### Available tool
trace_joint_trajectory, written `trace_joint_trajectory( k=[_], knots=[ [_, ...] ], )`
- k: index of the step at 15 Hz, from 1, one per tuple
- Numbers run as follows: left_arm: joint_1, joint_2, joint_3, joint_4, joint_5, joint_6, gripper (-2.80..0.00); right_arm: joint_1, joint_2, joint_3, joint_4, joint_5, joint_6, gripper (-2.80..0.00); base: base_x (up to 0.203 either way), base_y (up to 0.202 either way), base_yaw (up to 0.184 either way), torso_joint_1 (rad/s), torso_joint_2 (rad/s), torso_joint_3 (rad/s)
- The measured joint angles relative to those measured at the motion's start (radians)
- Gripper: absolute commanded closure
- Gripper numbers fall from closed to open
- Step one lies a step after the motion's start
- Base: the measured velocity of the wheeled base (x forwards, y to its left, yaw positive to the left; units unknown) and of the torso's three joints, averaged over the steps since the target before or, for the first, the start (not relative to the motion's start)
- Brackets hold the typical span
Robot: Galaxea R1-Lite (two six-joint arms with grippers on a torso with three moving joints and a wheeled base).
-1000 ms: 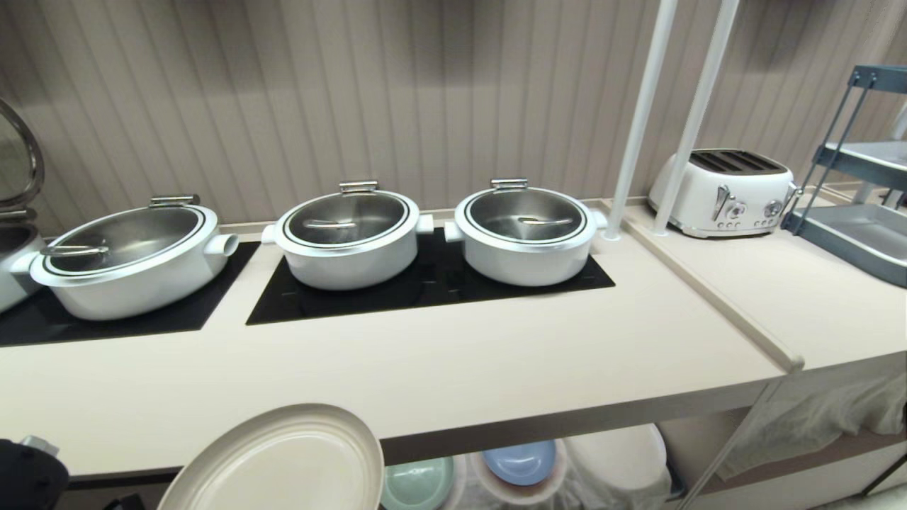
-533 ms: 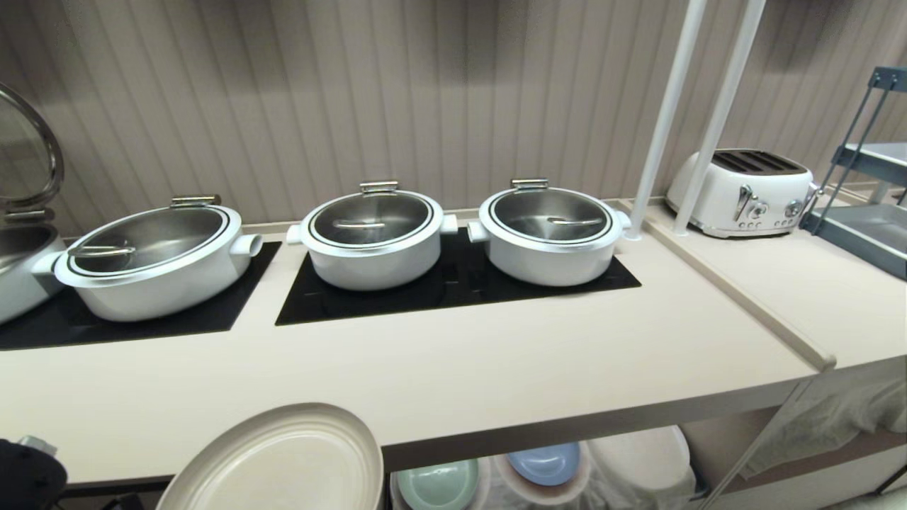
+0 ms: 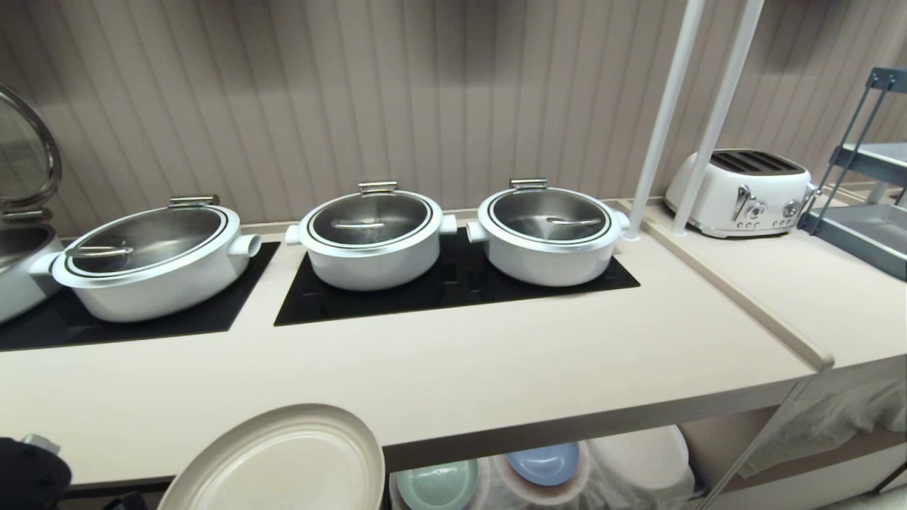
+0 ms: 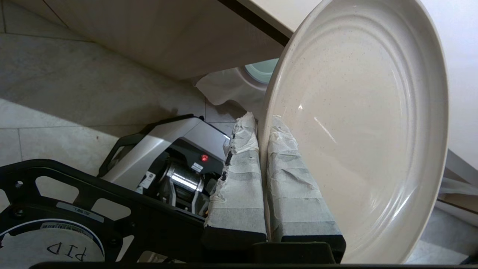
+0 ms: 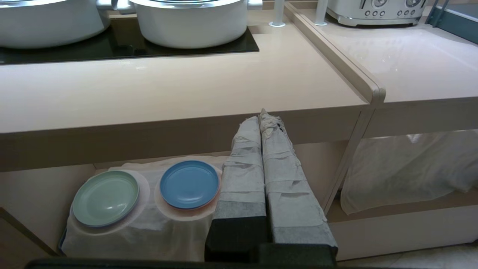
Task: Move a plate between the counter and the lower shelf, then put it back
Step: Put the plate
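**pan_fan:** Why's the plate (image 4: 354, 123) hanging out in front of the counter (image 3: 439, 375) instead of sitting on it?

**shelfbot:** Looks like it's mid-carry. The left gripper (image 4: 263, 175) is clamped on the plate's rim, one taped finger on each face, so it's held by the edge, tilted, in front of the counter's front edge and above the lower shelf (image 5: 123, 224). My guess is edge-pinching is the only grip that works on something this flat. The right gripper (image 5: 261, 149) is pressed together on nothing, parked facing the shelf.

**pan_fan:** And the plate itself?

**shelfbot:** Round, glossy cream, faint speckles, low raised rim with a couple of concentric ridges. Not the mint-green plate (image 5: 105, 198) or blue plate (image 5: 189, 184) on the cloth-draped stacks below.
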Motion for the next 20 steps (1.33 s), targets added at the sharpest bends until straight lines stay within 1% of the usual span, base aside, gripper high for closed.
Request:
trace_joint_trajectory(
  k=[9, 13, 16, 18, 20],
  knots=[
    [0.006, 0.063, -0.047, -0.001, 0.005, 0.006, 0.0, 0.0, 0.0, 0.0, 0.0, 0.0, 0.0, 0.0, 0.0, 0.0, 0.0, 0.0, 0.0, 0.0],
    [0.018, 0.127, -0.116, -0.001, 0.005, 0.005, 0.0, 0.0, 0.0, 0.0, 0.0, 0.0, 0.0, 0.0, 0.0, 0.0, 0.0, 0.0, 0.0, 0.0],
    [0.047, 0.212, -0.199, -0.008, 0.004, -0.004, 0.0, 0.0, 0.0, 0.0, 0.0, 0.0, 0.0, 0.0, 0.0, 0.0, 0.0, 0.0, 0.0, 0.0],
    [0.067, 0.286, -0.252, -0.044, 0.005, -0.02, 0.0, 0.0, 0.0, 0.0, 0.0, 0.0, 0.0, 0.0, 0.0, 0.0, 0.0, 0.0, 0.0, 0.0],
    [0.077, 0.37, -0.281, -0.122, 0.012, -0.04, 0.0, 0.0, 0.0, 0.0, 0.0, 0.0, 0.0, 0.0, 0.0, 0.0, 0.0, 0.0, 0.0, 0.0]
  ],
)
